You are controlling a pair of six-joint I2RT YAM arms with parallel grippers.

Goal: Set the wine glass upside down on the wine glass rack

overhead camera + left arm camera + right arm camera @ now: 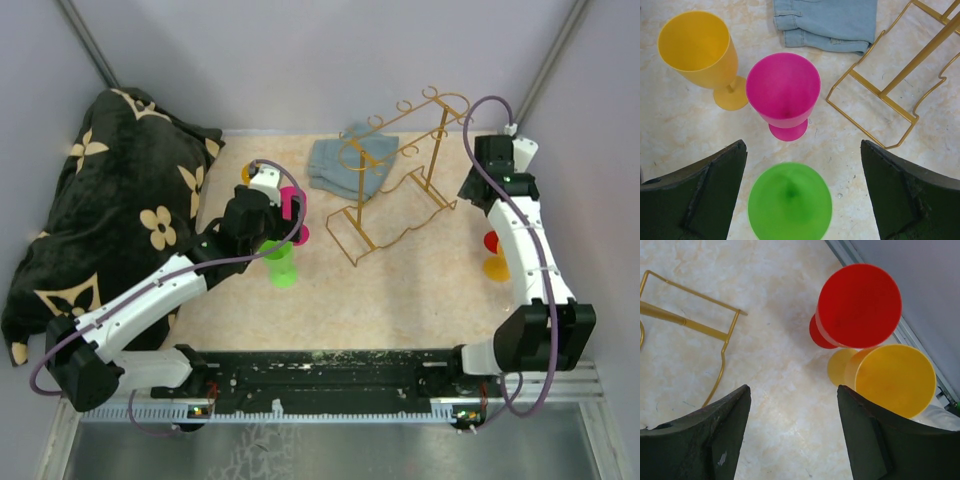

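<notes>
between the wide-spread fingers of the left gripper (802, 145), closest under its wrist camera, the green wine glass (790, 200) stands upright on the table (670, 130), mouth up, long axis vertical, not yet gripped. the wine glass rack (882, 95) stands apart to that glass's right and farther back, a pink glass (783, 90) just behind the green one, so by judgement the left arm is nearer and the carry runs rightward with the glass turned over. the right gripper (792, 388) hangs with jaws apart and nothing between them, a red glass (860, 305) and a yellow glass (895, 380) upright to one side in its wrist view, the rack's base to the other.
</notes>
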